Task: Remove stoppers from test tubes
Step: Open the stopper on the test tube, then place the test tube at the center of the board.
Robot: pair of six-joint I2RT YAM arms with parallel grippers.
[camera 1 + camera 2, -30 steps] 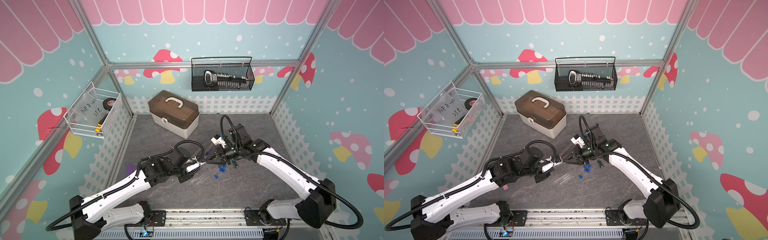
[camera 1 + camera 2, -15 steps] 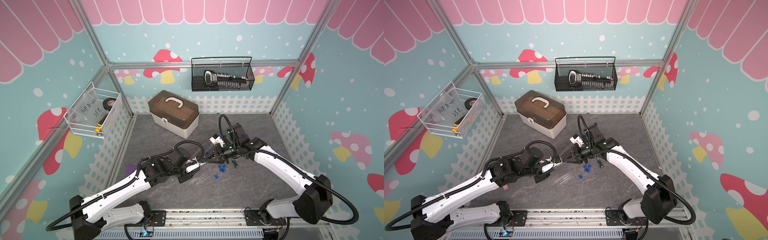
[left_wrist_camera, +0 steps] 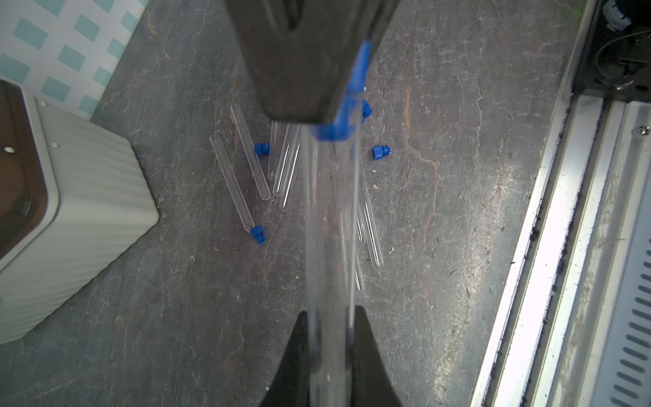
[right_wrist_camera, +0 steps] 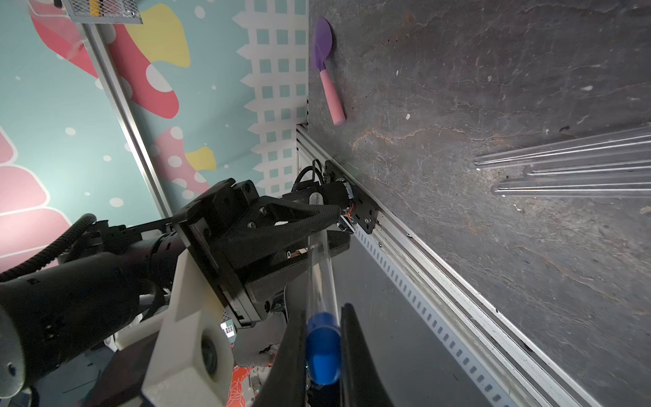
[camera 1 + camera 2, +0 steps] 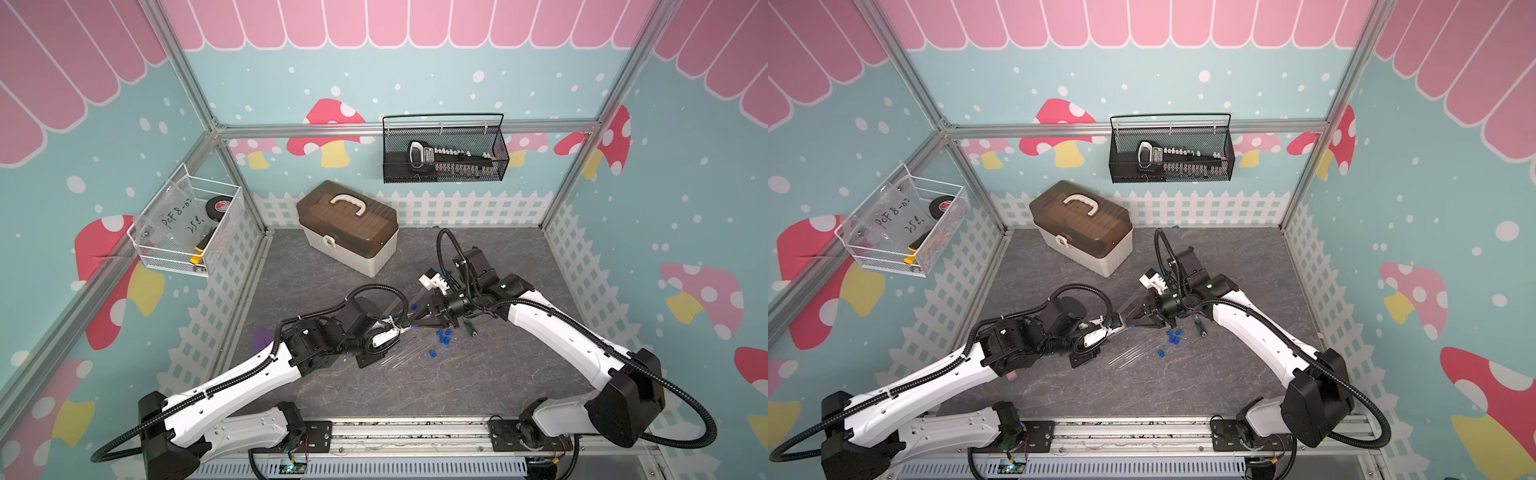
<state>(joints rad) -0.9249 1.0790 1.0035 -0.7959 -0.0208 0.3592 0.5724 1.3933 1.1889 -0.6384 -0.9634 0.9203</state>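
My left gripper [image 3: 329, 313] is shut on a clear test tube [image 3: 329, 246], held above the grey floor. The tube's far end carries a blue stopper [image 4: 322, 349]. My right gripper [image 4: 322, 317] is shut on that stopper, both pads against its sides. In both top views the two grippers meet tip to tip mid-floor, left gripper [image 5: 400, 329] and right gripper [image 5: 416, 324]. Several bare test tubes [image 5: 399, 353] [image 3: 253, 158] lie below them, with several loose stoppers [image 5: 444, 337] [image 3: 381, 151] beside them. One lying tube [image 3: 232, 183] has a blue stopper [image 3: 257, 234] at its end.
A brown-lidded toolbox [image 5: 347, 226] stands at the back left of the floor. A black wire basket [image 5: 444, 153] hangs on the back wall, a white one [image 5: 187, 228] on the left wall. A purple and pink spatula [image 4: 327, 70] lies by the left fence. A small dark tool [image 5: 469, 326] lies right of the stoppers.
My right gripper has edged left towards the left gripper and its jaws have closed in on the stopper. The left arm and its tube have stayed put.
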